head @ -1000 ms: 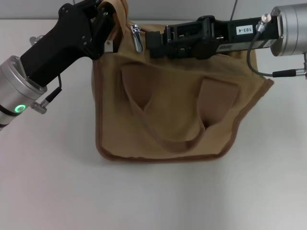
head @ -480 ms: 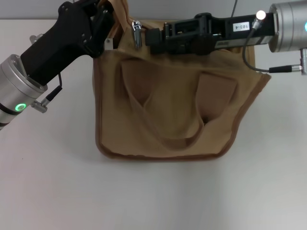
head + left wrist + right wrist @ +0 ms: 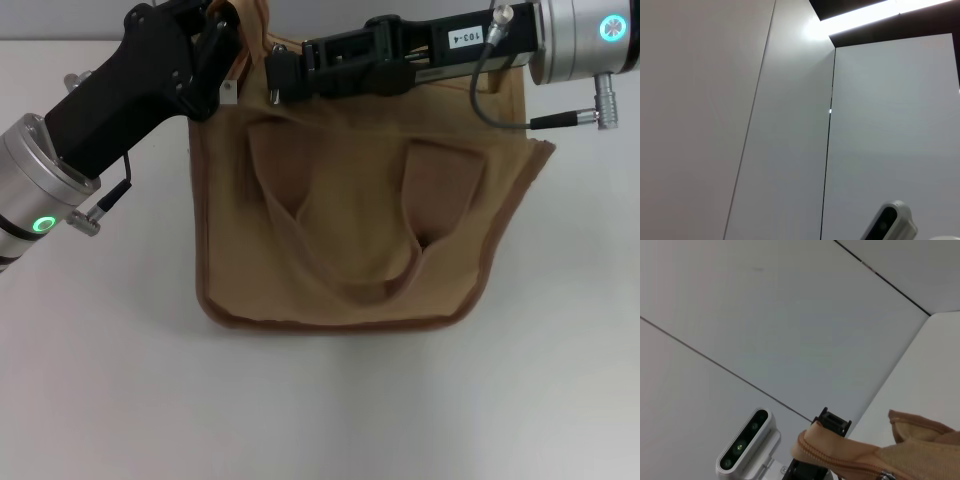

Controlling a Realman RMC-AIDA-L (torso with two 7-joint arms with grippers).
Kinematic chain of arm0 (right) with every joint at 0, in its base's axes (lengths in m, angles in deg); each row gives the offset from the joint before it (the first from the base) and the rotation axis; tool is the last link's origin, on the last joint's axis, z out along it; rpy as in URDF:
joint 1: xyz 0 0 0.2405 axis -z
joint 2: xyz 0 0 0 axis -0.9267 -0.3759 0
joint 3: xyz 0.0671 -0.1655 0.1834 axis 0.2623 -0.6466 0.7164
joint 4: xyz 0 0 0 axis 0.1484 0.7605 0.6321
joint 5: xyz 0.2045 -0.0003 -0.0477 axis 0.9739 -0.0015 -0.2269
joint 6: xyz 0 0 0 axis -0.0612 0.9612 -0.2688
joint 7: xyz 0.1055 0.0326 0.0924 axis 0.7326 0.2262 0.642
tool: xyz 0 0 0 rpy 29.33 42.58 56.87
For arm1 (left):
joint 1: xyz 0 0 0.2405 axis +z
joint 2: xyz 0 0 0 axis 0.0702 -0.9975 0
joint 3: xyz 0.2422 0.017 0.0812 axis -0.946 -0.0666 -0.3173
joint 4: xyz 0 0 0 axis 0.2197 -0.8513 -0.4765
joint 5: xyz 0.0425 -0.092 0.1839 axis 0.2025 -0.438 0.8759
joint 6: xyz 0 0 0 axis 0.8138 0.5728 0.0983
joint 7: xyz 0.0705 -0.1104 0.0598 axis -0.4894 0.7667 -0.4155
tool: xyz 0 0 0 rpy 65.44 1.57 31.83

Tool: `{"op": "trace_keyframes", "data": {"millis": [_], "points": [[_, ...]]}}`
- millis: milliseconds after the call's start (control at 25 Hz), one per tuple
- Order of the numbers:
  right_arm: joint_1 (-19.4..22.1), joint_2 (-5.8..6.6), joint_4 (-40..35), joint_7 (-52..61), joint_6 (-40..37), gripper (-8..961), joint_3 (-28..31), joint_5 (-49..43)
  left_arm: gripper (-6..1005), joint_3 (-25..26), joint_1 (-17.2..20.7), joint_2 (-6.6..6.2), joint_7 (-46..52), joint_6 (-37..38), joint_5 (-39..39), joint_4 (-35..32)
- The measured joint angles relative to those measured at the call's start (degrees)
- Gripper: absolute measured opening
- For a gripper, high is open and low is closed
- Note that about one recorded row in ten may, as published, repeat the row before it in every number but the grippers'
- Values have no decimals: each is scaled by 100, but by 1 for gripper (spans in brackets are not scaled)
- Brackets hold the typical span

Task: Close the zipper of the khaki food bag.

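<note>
The khaki food bag [image 3: 360, 230] stands on the white table, its handles [image 3: 300, 215] folded over its front. The zipper [image 3: 272, 96] runs along the bag's far top edge, mostly hidden under my right arm; only a bit of its silver pull tab shows. My right gripper [image 3: 275, 75] lies across the bag's top near the left end, part open at the pull tab. My left gripper [image 3: 222, 38] is shut on the bag's top left corner and holds it up. The right wrist view shows that corner [image 3: 840, 452] and the left gripper's fingertips [image 3: 832, 420].
The white table [image 3: 100, 380] extends in front of and to both sides of the bag. A grey wall rises right behind the bag's far edge. The left wrist view shows only wall panels, ceiling and part of my right arm's wrist camera.
My right gripper has slid left along the bag's top to the pull tab, closer to the left gripper. The bag's right corner has shifted slightly. The left gripper has not moved.
</note>
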Motion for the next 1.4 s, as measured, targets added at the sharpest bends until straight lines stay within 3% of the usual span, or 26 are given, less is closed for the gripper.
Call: {"op": "trace_keyframes", "data": {"millis": [520,760,1160,1400], "points": [[-78,-99,-173,-79,291,514,-8,-431,111,0,0,0,3,12,3,16],[-66,-208,-367,-147,244,513,3,-490,113,1,4,0,96,34,3,15],[-15,-224,-343,-297,281,514,27,-486,115,0,34,0,121,61,3,15],[-5,-238,-343,-397,284,400,29,-482,117,0,40,0,123,66,4,15]]}}
